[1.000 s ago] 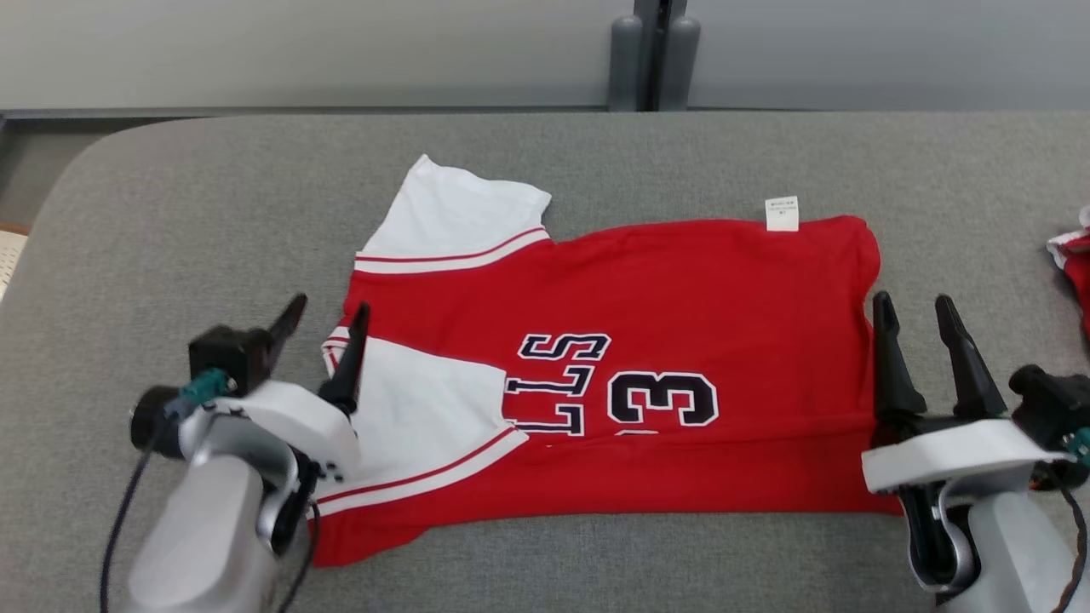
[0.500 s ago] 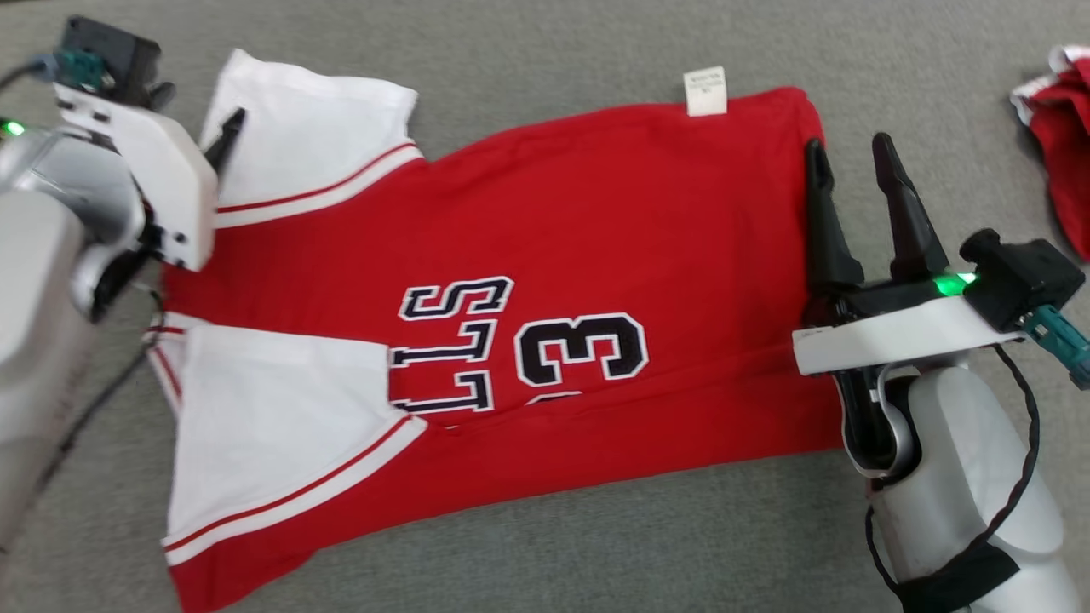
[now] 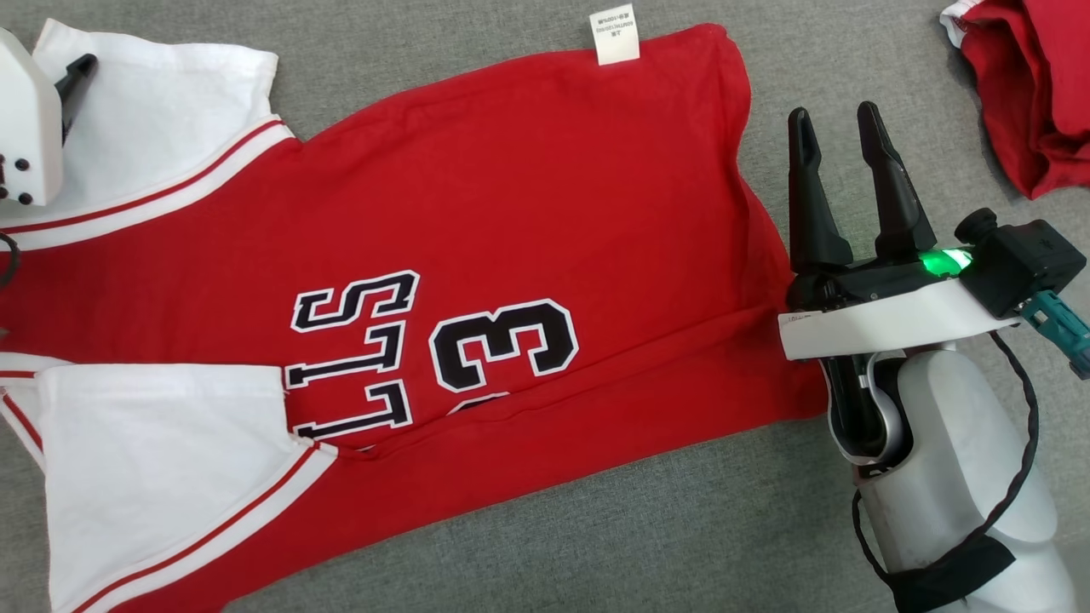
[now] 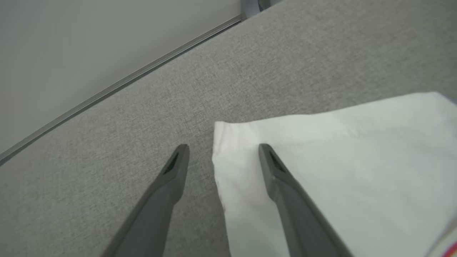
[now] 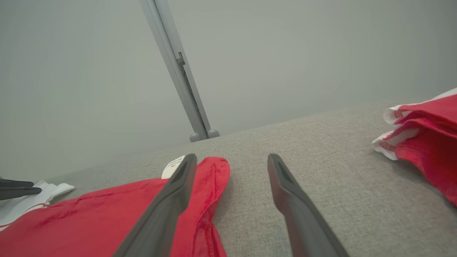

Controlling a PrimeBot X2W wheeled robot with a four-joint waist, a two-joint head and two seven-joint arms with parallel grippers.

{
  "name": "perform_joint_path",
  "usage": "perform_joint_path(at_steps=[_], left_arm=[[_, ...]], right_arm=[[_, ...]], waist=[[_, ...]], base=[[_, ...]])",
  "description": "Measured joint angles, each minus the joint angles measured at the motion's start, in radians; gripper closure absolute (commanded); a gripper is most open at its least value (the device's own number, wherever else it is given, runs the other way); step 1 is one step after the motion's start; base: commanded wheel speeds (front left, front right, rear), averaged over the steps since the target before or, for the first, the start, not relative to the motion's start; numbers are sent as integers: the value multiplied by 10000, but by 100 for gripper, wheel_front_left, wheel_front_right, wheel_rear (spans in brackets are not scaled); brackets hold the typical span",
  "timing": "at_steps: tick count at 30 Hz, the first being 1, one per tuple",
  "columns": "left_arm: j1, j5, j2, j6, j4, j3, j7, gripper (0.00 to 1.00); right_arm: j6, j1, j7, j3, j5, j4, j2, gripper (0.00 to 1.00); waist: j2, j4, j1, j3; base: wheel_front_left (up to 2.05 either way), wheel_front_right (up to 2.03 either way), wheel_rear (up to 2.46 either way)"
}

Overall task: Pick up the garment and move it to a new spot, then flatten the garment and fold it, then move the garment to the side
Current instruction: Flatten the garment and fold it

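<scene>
The head camera has dipped and drawn in since a second ago, so the garment (image 3: pixel 528 213) looms larger and sits skewed in that view (a shift of the view, not of the cloth). It lies partly folded on the grey table (image 3: pixel 596 528), red body across the middle, printed letters and a "3" facing up, and a white label (image 3: pixel 615 36) at its far edge.

Against the cloth, the left tool (image 4: pixel 221 153) has truly moved. A second ago it stood by the near white sleeve (image 3: pixel 153 460), and now it is up at the outer corner of the far white sleeve (image 3: pixel 162 119). The right tool (image 3: pixel 834 115) remains at the garment's right-hand hem, as before. Both tools have their fingers spread apart and hold nothing.

The head view crops the left tool at the frame's edge. The left wrist view shows more: one finger is over bare table and the other over the sleeve, straddling its edge, though I cannot tell whether they touch. The right wrist view likewise shows one finger over the red hem and the other over bare table. It also takes in a pale wall (image 5: pixel 285 53) and a grey post (image 5: pixel 178 71) beyond the table. A second red cloth (image 3: pixel 1030 94) lies bunched, well apart to the right.
</scene>
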Motion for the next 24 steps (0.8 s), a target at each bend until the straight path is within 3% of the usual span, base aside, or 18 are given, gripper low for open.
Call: perform_joint_path(at_steps=[12,14,18,21,24], left_arm=[[-560,-708,44,0,991,-648,-284,0],[-596,-945,10,8,1011,-786,-232,100],[-583,-1465,-140,8,823,-1024,-334,100],[-549,-1626,-324,8,742,-1131,-1078,100],[-515,-1964,-698,8,577,-988,-1854,100]], right_arm=[[0,16,-10,-73,100,-226,2,0],[0,16,-10,-130,82,-230,2,0],[0,20,-12,-291,-146,-169,-2,0],[0,-167,46,-291,-545,341,-19,0],[2,-595,424,-215,-723,708,-447,0]], waist=[[0,-321,0,212],[0,-331,0,213],[0,-201,0,165],[0,118,0,40],[0,499,0,-110]], base=[[0,0,0],[0,0,0],[0,0,0],[0,0,0],[0,0,0]])
